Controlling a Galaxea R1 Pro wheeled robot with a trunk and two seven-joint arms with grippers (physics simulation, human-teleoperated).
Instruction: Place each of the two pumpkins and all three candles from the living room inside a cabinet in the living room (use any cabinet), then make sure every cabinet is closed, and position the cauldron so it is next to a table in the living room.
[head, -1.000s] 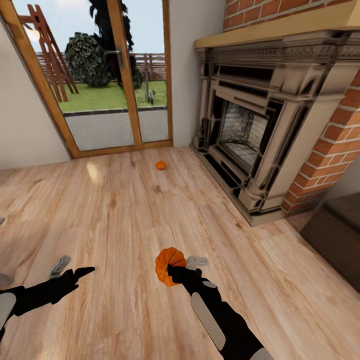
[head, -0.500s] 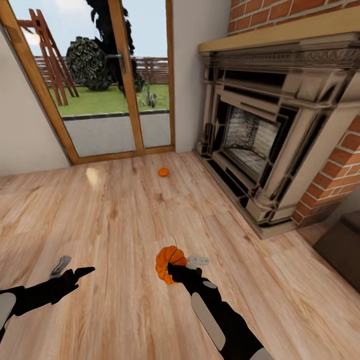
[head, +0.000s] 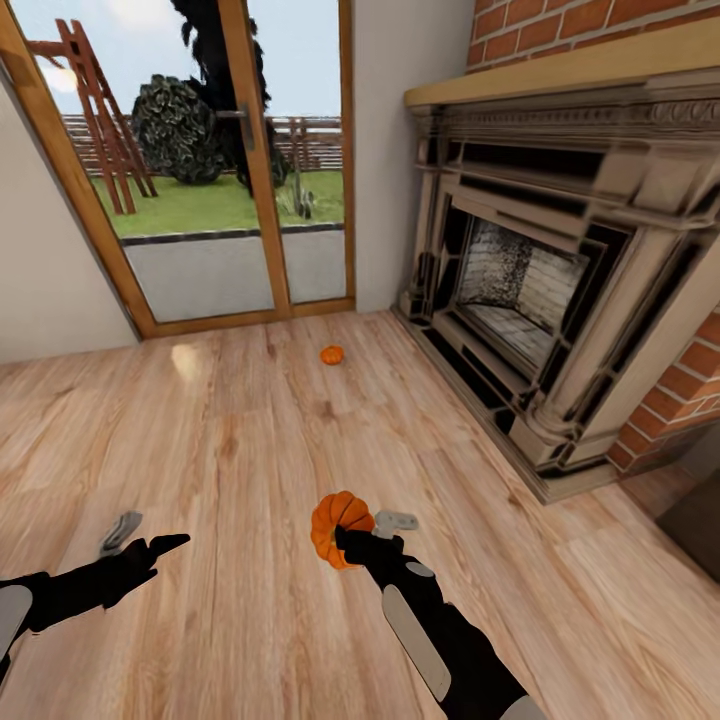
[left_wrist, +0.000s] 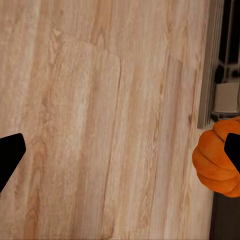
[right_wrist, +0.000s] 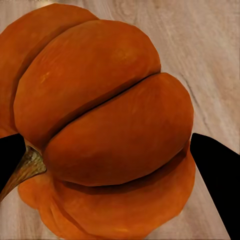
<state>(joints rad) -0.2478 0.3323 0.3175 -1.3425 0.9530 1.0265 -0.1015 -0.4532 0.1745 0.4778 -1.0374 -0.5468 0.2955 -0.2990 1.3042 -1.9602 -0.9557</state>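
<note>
Above floor | right gripper (head: 348, 537) clamps pumpkin (head: 335, 529) | left gripper (head: 150, 535) spread, empty

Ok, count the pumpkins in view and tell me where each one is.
2. One pumpkin is gripped in the right tool, above the wooden floor. The other pumpkin sits on the floor near the glass door. Others may lie outside the pictures.
</note>
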